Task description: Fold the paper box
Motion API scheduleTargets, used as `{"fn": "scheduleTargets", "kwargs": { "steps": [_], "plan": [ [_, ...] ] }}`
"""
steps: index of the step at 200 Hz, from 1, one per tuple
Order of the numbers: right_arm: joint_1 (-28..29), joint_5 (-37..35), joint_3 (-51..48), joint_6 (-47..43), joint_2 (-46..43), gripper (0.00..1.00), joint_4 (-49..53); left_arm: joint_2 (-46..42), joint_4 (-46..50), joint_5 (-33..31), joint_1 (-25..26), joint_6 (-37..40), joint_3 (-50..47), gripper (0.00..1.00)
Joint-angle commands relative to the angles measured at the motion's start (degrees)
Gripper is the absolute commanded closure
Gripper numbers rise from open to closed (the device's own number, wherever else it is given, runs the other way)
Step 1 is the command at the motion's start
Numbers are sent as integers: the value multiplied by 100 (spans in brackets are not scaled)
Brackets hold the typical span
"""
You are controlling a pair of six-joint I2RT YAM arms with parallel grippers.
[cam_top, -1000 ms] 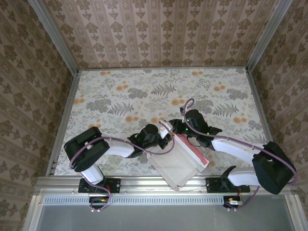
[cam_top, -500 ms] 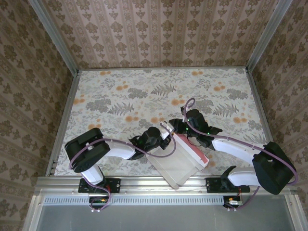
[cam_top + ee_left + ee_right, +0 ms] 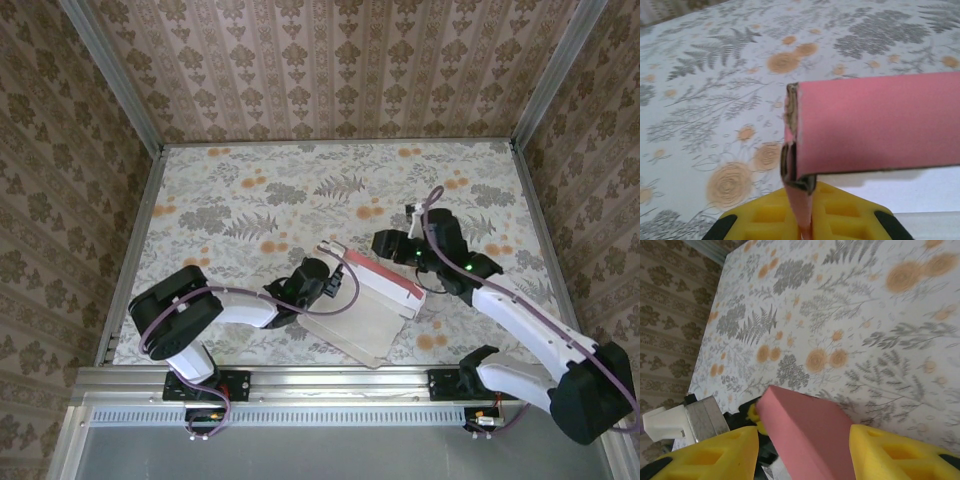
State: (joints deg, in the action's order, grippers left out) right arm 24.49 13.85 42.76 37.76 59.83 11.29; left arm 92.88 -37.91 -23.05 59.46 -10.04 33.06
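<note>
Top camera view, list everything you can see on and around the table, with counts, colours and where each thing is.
paper box: one, pink outside and whitish inside, near middle of the table, one pink wall raised.
table: one, pale floral cover with grey leaves and orange flowers, under everything.
walls: three, brown patterned wallpaper, on the left, far and right sides.
metal rail: one, silver, along the near edge, carrying the arm bases.
left gripper: one, yellow pads, shut on a pink flap at the box's left corner.
right gripper: one, yellow pads, open, at the far side of the raised pink wall.
</note>
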Motion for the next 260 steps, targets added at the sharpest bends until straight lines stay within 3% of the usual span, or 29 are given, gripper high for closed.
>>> {"fn": "scheduleTargets", "kwargs": {
  "steps": [1,44,101,135,171,200,223,260],
  "plan": [
    [-257,207,272,-540,-308,47,1367,-173,377,-846,-57,-353,147,87],
    [-450,145,396,-672,-834,50,2407,-215,997,-1599,-66,-669,438,87],
    [-384,18,138,-355,-999,55,2296,-665,1664,-2448,-6,-1747,114,87],
    [-361,98,-157,-423,-915,63,1985,-912,1873,-2667,55,-2054,-67,85],
    [-313,394,-720,-291,-885,66,1248,-1101,2009,-2702,91,-2292,-224,84],
    [-302,546,-1110,-195,-889,67,736,-1510,2251,-2565,209,-2309,-283,77],
    [-291,958,-1480,-119,-725,69,49,-2010,2798,-2099,294,-2282,-236,71],
    [-279,797,-1789,329,-442,70,-693,-3086,3851,-1304,435,-2688,-329,63]
  ]
}}
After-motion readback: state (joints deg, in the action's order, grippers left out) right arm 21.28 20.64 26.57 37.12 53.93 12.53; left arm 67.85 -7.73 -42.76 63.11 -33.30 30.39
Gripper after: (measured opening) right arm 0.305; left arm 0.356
